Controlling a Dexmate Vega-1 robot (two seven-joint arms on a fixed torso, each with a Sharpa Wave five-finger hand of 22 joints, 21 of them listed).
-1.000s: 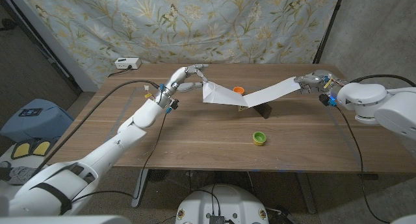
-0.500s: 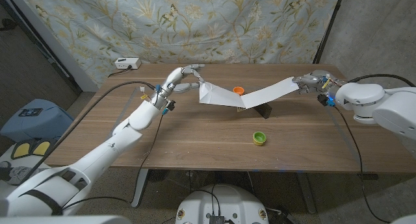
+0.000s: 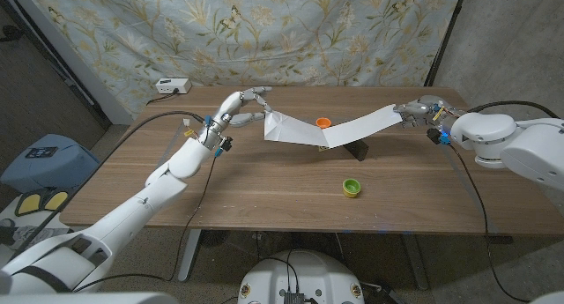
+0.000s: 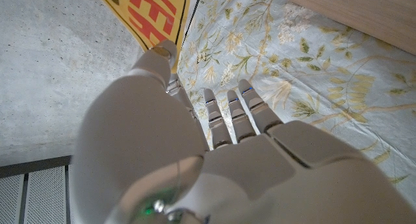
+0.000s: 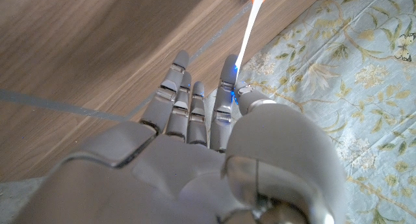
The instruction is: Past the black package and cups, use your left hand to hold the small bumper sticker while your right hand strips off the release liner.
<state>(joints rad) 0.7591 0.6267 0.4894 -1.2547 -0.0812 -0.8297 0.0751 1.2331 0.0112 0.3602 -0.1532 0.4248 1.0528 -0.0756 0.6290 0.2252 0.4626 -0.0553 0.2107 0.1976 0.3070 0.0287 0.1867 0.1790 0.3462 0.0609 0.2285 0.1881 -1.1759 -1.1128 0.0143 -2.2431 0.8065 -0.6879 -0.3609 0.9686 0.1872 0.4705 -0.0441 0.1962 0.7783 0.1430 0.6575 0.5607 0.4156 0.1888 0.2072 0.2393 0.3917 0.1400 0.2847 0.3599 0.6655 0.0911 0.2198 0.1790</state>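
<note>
Your left robot hand point(image 3: 245, 105) pinches the yellow, red-lettered bumper sticker point(image 3: 286, 128). Your right robot hand point(image 3: 416, 111) grips its long white release liner point(image 3: 359, 127), stretched above the wooden worktop point(image 3: 264, 181).

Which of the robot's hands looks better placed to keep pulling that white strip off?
The right hand, probably. It pinches the far end of the white release liner, stretched above the table, while the left hand holds the sticker at the other end.

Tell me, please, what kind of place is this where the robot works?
Probably a makeshift test room or lab, not a home. A floral cloth hangs as a backdrop behind the wooden table, bare grey walls stand beside it, and cables trail from the arms.
</note>
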